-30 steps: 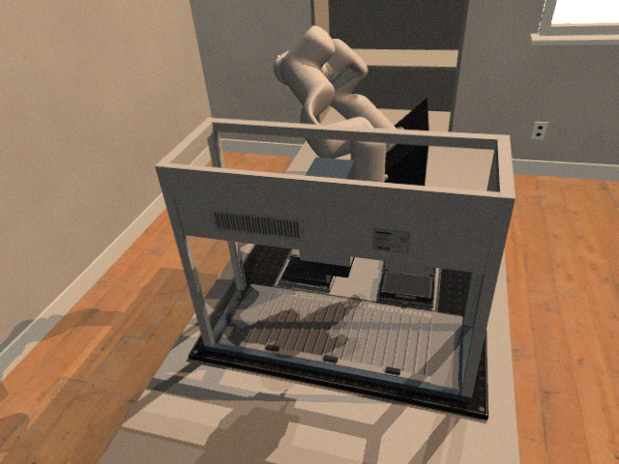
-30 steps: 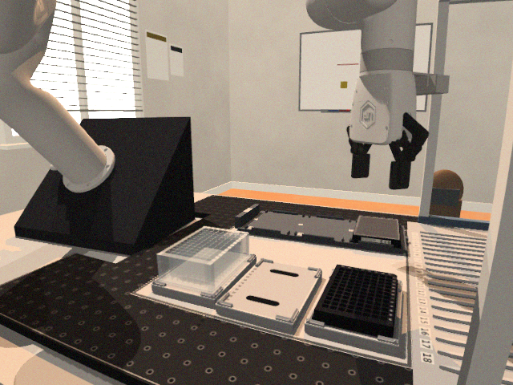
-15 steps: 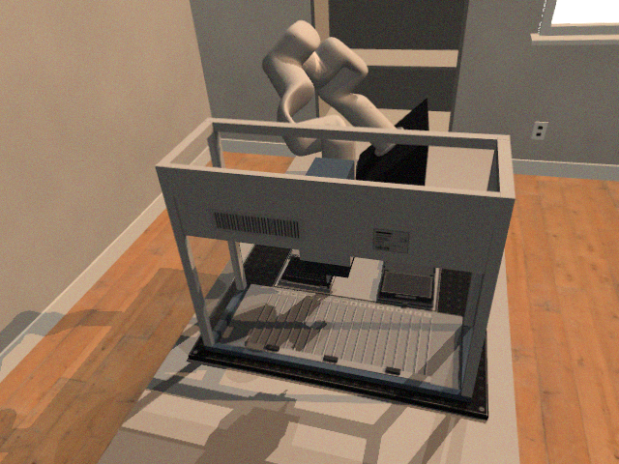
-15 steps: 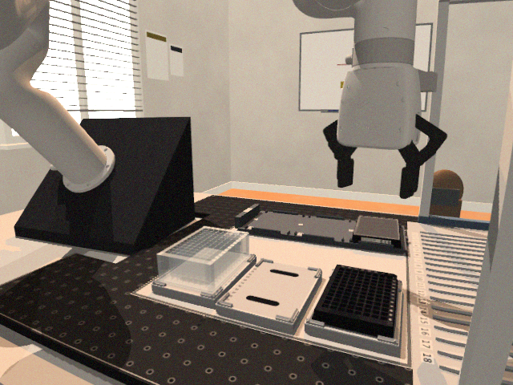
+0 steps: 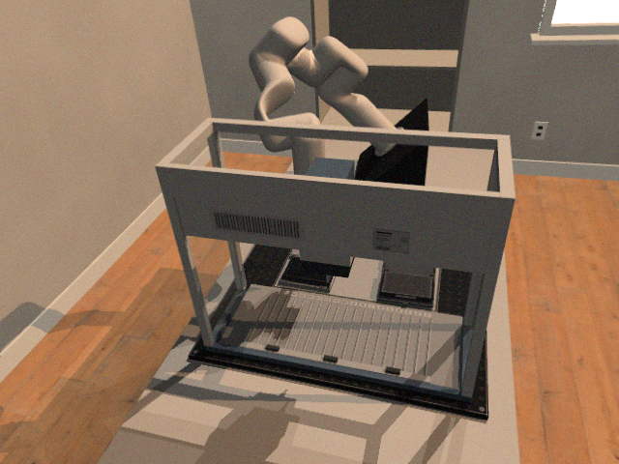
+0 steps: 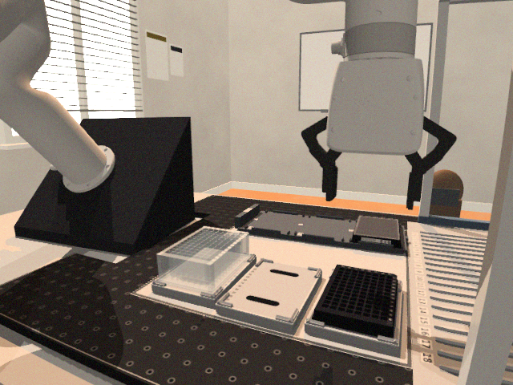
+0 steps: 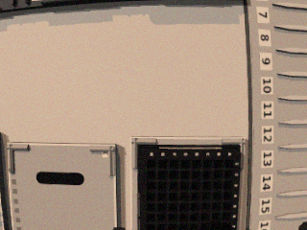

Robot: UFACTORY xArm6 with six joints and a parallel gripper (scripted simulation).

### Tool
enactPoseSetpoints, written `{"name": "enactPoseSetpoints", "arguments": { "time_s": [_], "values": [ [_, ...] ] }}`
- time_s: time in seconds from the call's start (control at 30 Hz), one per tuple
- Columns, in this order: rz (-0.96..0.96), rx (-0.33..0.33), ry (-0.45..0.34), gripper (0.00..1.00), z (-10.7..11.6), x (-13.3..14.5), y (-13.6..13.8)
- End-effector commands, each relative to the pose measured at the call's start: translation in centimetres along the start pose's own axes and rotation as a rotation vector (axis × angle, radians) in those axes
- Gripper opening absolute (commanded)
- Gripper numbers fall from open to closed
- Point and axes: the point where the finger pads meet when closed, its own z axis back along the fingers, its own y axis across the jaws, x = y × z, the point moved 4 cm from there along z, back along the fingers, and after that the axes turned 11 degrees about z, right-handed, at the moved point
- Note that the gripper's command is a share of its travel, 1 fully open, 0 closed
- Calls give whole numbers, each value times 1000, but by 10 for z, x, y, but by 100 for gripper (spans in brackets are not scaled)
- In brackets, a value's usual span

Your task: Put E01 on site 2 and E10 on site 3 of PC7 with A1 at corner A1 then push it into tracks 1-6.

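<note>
Nearest in the exterior view, E01 (image 5: 407, 285) (image 6: 357, 299) (image 7: 188, 192), the black 96-well plate, is sitting in its end nest. Beside it, the middle nest (image 6: 271, 288) (image 7: 72, 206) is standing without a plate, and E07 (image 6: 203, 258), the clear deep-well block, is resting in the nest beyond that, where it belongs.

Farther back, PC7 (image 5: 304, 286) (image 6: 285, 225) (image 7: 144, 4) is lying on the apron outside the rails (image 5: 360, 330) (image 6: 454, 285) (image 7: 293, 124). E10 (image 6: 377, 228) is occupying site 3, at the end away from the handle (image 6: 247, 215); sites 1 and 2 are showing bare.

Above, the tool (image 6: 369, 203) (image 7: 211, 228) is hanging with its fingers wide apart, gripping nothing. In the wrist view its tips are appearing to either side of E01.

The loading step is apparently half done, with E01 being the next plate to fetch. The next move is calling for centring over E01, lowering with the fingers straddling it, and closing squarely without catching the nest's corner locators. Well A1 will be needing a check against site 2's marked corner before release; pushing the carrier in is remaining for afterwards.

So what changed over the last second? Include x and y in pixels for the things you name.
The open gripper (image 6: 369, 203) (image 7: 211, 227) turned about its wrist, stayed at about the same height and moved nearer the exterior camera, towards the nest side. Nothing was taken hold of or let go. E07 (image 6: 203, 258), E01 (image 5: 407, 285) (image 6: 358, 300) (image 7: 189, 192) and E10 (image 5: 305, 272) (image 6: 377, 228) stayed put.
</note>
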Motion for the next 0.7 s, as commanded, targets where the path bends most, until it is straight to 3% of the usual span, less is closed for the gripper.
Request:
{"name": "enactPoseSetpoints", "arguments": {
  "time_s": [0.0, 0.67],
  "values": [
    [2, 4, 3, 100, 2, 20, -2],
    [2, 4, 3, 100, -6, 21, -2]
  ]
}}
